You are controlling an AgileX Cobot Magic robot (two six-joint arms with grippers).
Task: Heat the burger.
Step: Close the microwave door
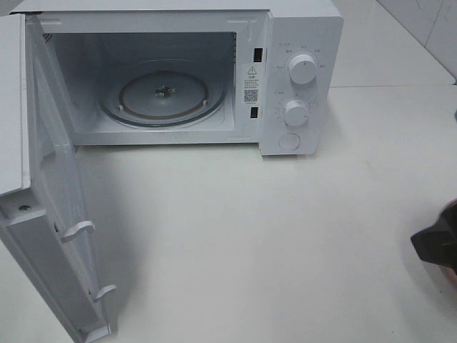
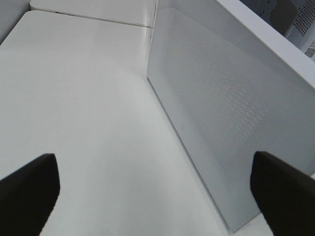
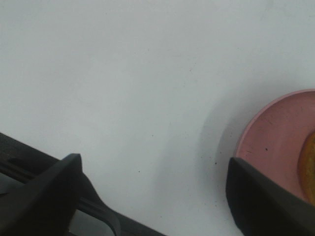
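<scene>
In the right wrist view only a golden-brown sliver of the burger [image 3: 309,169] shows at the frame's edge, lying on a pink plate [image 3: 275,142]. My right gripper [image 3: 152,196] is open over the bare white table beside the plate, with one dark finger [image 3: 263,204] in front of the plate's rim. The overhead view shows that gripper [image 1: 437,246] as a dark shape at the far right edge. The left wrist view shows my left gripper [image 2: 152,196] wide open with nothing between its fingers, close to the outer face of the microwave door [image 2: 221,113].
A white microwave [image 1: 300,78] stands at the back of the table with its door [image 1: 57,214] swung wide open to the left. Its glass turntable [image 1: 164,96] carries nothing. A seam between two tabletops [image 1: 400,86] runs behind the right side.
</scene>
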